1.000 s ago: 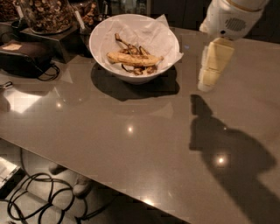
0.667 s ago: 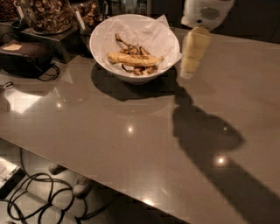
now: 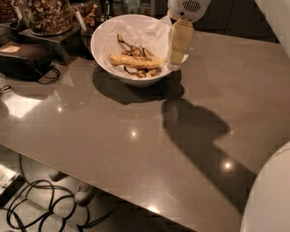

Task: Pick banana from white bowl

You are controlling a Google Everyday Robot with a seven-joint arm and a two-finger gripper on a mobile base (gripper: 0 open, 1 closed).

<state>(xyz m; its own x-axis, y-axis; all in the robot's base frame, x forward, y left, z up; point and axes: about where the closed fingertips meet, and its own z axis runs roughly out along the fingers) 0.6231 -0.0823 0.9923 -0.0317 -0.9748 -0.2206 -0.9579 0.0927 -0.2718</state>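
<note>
Camera view, sole entry.

Item, my gripper (image 3: 174, 63): pale, hanging tip-down from the white wrist at the top of the frame; placed over the right rim of the white bowl (image 3: 100, 53); how wide or narrow it stands I cannot tell; it holds no banana.

Item, banana (image 3: 136, 61): yellow with brown spotting; lying flat and roughly crosswise in the bowl's bottom; its right end near my gripper, though whether the two touch I cannot tell.

Item, paper liner (image 3: 147, 29): white, crumpled, rising past the bowl's far rim; the banana rests on it.

Item, peel scraps (image 3: 130, 47): dark, shrivelled; some behind the banana, some just under its front edge; not wanted.

Item, glass jar (image 3: 47, 13) of brown snacks: behind and left of the bowl, apart from it.

Item, black device (image 3: 22, 56) with cord: far left on the table (image 3: 136, 145); well apart from the work.

Step in hand, as I judge it: the approach; I am at the bowl but not yet set over the fruit; nothing lifted.

Next move, as I judge it: shift left from the rim toward the banana's middle; align across its width; descend inside the bowl wall without snagging the liner or gathering scraps; close gently, the fruit looking soft; then lift straight up.
</note>
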